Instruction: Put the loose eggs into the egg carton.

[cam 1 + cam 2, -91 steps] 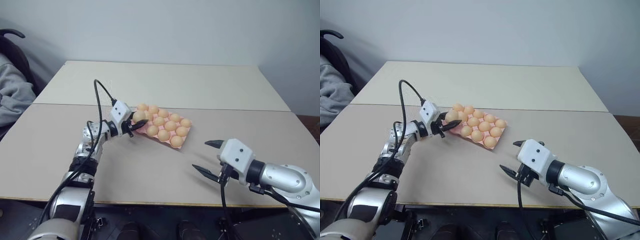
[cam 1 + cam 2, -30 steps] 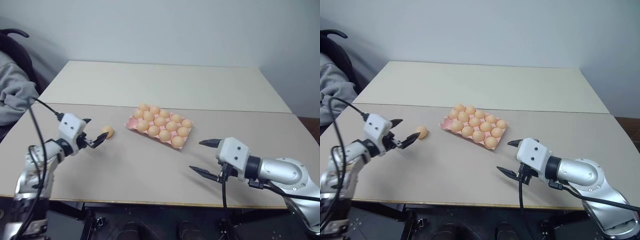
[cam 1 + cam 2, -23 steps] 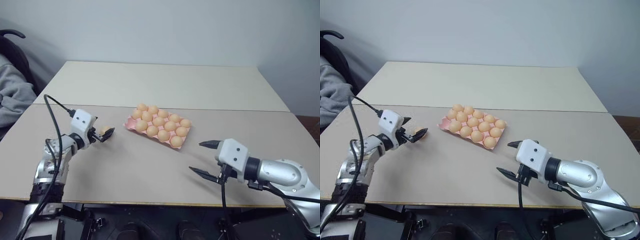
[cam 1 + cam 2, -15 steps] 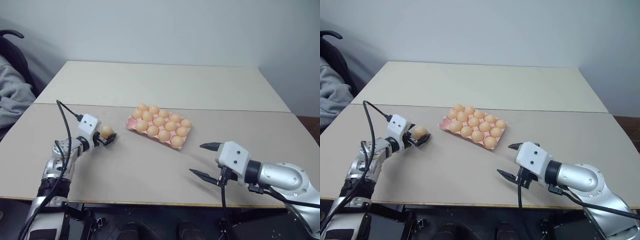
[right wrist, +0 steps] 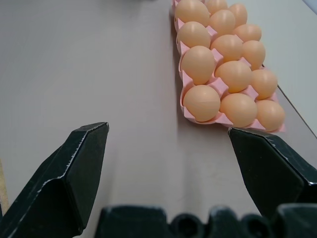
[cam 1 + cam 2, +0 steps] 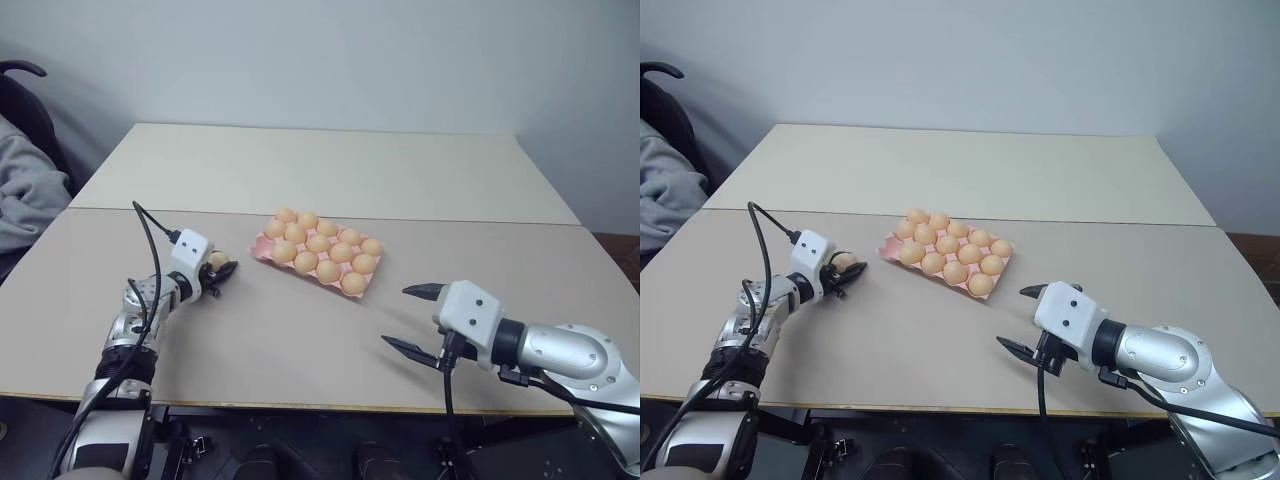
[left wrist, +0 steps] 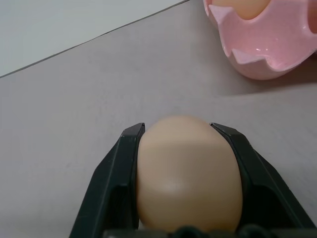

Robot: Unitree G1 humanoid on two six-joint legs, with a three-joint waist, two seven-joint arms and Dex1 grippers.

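My left gripper (image 6: pixel 218 268) is shut on a loose egg (image 7: pixel 188 173), pale orange-tan, low over the table a short way left of the egg carton (image 6: pixel 262 245). In the left wrist view both black fingers (image 7: pixel 116 178) press the egg's sides, with a corner of the carton (image 7: pixel 267 49) just beyond. The pink carton sits mid-table and holds several eggs (image 6: pixel 329 270) in three rows. My right gripper (image 6: pixel 400 316) hangs open near the table's front right, pointing toward the carton (image 5: pixel 184 79), with nothing between its fingers.
The beige table (image 6: pixel 300 340) has a seam (image 6: pixel 450 220) running across behind the carton, and its front edge (image 6: pixel 300 405) is close to both arms. A grey garment (image 6: pixel 25 195) on a dark chair lies off the table's left side.
The left gripper came in from the left, lowered around the lone egg on the table and closed on it. The right arm has kept still and open.
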